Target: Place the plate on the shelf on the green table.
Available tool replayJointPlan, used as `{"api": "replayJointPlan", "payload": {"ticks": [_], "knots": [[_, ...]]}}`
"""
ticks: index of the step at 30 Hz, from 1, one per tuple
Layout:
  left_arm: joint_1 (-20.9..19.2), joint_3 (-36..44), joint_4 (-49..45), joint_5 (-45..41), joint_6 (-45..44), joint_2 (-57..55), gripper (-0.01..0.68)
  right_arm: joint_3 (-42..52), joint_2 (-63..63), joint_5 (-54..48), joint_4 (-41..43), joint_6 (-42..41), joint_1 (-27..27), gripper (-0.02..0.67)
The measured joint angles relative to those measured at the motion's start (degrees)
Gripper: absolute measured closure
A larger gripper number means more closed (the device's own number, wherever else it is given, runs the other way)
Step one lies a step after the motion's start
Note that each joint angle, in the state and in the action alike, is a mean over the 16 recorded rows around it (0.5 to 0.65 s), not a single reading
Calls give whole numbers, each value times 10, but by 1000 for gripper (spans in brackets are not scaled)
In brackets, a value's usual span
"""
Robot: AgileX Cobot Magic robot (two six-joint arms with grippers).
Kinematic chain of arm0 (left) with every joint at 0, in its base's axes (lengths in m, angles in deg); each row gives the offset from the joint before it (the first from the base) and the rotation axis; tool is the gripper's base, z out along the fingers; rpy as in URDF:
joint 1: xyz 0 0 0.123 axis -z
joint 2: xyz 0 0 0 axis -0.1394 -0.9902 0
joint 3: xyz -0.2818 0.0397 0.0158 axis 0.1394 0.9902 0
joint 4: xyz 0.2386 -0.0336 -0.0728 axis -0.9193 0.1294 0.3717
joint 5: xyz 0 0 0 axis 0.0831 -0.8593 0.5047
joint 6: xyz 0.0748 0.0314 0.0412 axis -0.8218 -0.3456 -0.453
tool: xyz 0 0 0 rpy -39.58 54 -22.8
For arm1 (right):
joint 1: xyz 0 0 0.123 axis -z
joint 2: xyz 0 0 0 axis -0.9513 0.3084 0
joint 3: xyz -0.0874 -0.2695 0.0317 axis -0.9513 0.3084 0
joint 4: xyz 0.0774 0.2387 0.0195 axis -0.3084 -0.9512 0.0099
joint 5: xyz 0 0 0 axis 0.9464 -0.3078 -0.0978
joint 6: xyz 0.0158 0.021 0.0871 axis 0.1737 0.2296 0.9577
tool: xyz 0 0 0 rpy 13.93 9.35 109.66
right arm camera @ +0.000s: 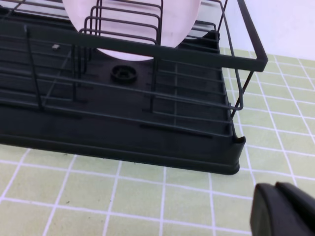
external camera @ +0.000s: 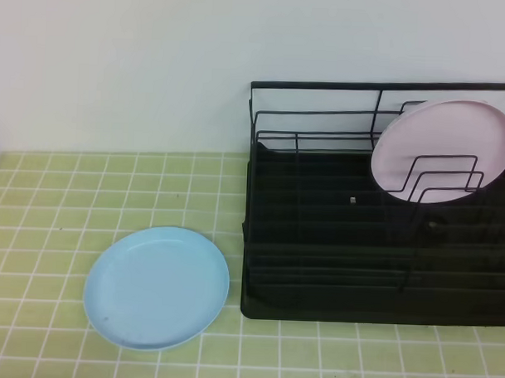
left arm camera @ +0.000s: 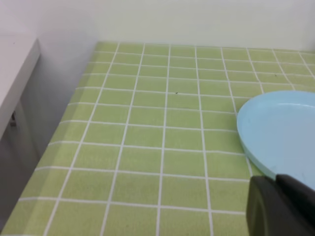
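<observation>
The light blue plate lies flat on the green table, just left of the shelf, a black wire rack on a black tray. In the left wrist view the plate fills the right side, and my left gripper shows as dark closed fingers at the bottom right, near the plate's front rim. In the right wrist view the shelf spans the upper frame, and my right gripper sits shut at the bottom right, in front of the rack's corner. Neither gripper appears in the exterior high view.
A pale pink plate stands upright between the rack's wire dividers at the right. A white wall runs behind the table. A grey-white ledge borders the table's left edge.
</observation>
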Motion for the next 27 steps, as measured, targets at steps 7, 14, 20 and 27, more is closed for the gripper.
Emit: {"api": "replayJointPlan", "payload": {"ticks": [7, 14, 20, 27], "knots": [[0, 0, 0, 0, 0, 0, 675, 0, 0, 0, 0, 0, 0, 652], [0, 0, 0, 0, 0, 0, 676, 0, 0, 0, 0, 0, 0, 652], [0, 0, 0, 0, 0, 0, 676, 0, 0, 0, 0, 0, 0, 652], [0, 0, -3, 3, -3, 0, 676, 0, 0, 1, 2, 0, 0, 652]]}}
